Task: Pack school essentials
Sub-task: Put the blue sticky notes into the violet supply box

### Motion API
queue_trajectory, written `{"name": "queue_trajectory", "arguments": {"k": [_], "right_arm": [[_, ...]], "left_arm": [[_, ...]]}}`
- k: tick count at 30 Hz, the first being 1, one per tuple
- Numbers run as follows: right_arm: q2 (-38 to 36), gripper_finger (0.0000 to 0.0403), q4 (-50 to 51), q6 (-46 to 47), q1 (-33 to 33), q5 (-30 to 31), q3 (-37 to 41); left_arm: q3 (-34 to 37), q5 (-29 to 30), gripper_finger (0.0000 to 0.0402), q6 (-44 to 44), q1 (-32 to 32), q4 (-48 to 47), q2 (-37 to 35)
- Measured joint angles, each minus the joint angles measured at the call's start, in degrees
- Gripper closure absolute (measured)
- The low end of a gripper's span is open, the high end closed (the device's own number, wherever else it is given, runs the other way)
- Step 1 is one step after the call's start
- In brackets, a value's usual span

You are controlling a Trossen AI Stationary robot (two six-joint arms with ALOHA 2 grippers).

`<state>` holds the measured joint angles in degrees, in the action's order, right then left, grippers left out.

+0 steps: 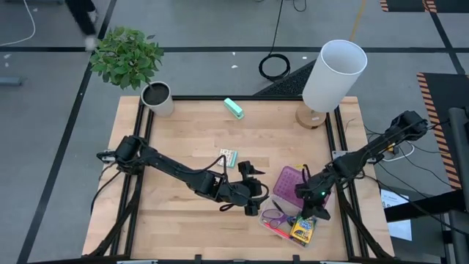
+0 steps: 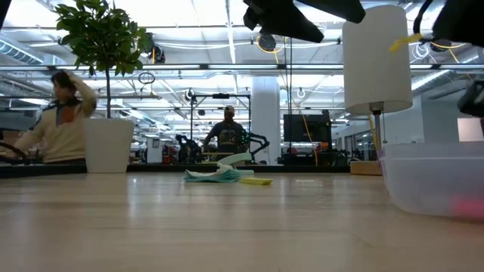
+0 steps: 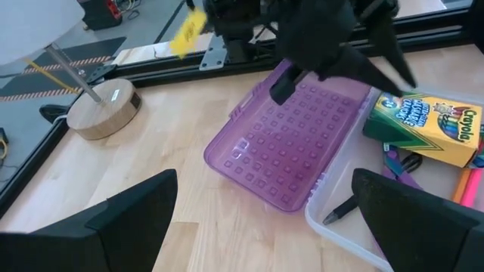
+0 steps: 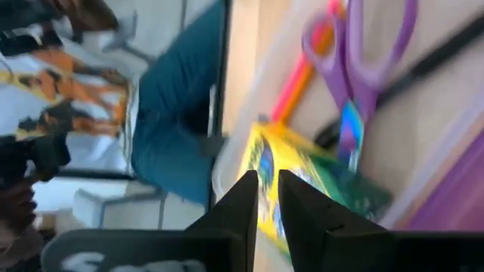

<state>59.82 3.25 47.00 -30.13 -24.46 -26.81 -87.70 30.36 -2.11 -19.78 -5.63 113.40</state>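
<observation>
Beyond our wooden table lies a grey floor, and the low view looks into a wide workshop where a person in a cream top sits at the far left. At the back left corner we see a potted plant in a white pot. Our left gripper reaches across the middle of the table, its fingers spread wide apart and holding nothing, just beside the open case. A small multicoloured card lies behind that arm, and a teal block sits near the back edge. Next comes the purple lid of the clear case, which holds the purple-handled scissors, a pink-orange pen or pencil and the crayon box. Our right gripper hangs over the crayon box, fingers nearly together. A white lamp stands at the back right.
</observation>
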Motion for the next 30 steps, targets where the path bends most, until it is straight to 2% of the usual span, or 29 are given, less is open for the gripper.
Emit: {"name": "queue_trajectory", "arguments": {"k": [3,9,16,18,23,27,30], "right_arm": [[-1.9,0.0358,-2.1,-2.3,-0.8,6.9,0.0],[-3.6,0.0358,-1.9,-7.3,-5.2,31.3,0.0],[-3.6,0.0358,-2.2,-11.3,-9.1,47.1,0.0],[-3.6,0.0358,-2.2,-13.4,-9.9,49.7,0.0],[-3.6,0.0358,-2.1,-18.2,-10.1,50.4,0.0],[-3.6,0.0358,-2.1,-20.4,-10.1,50.3,0.0],[-3.6,0.0358,-2.0,-22.3,-10.1,50.1,0.0]], "left_arm": [[0.0,1.7,0.0003,-3.6,0.1,-2.7,0.0],[-0.1,2.2,0.0003,-11.2,1.8,-12.2,-1.0],[-0.1,-3.1,0.0003,-15.8,3.9,-24.6,-0.9],[0.0,-4.4,0.0003,-17.9,5.1,-28.7,-0.9],[0.0,-7.0,0.0003,-20.9,7.8,-35.1,-0.9],[0.0,-7.8,0.0008,-20.1,8.4,-40.0,-0.9],[0.0,-7.8,0.0028,-17.4,8.5,-44.1,-0.9]]}}
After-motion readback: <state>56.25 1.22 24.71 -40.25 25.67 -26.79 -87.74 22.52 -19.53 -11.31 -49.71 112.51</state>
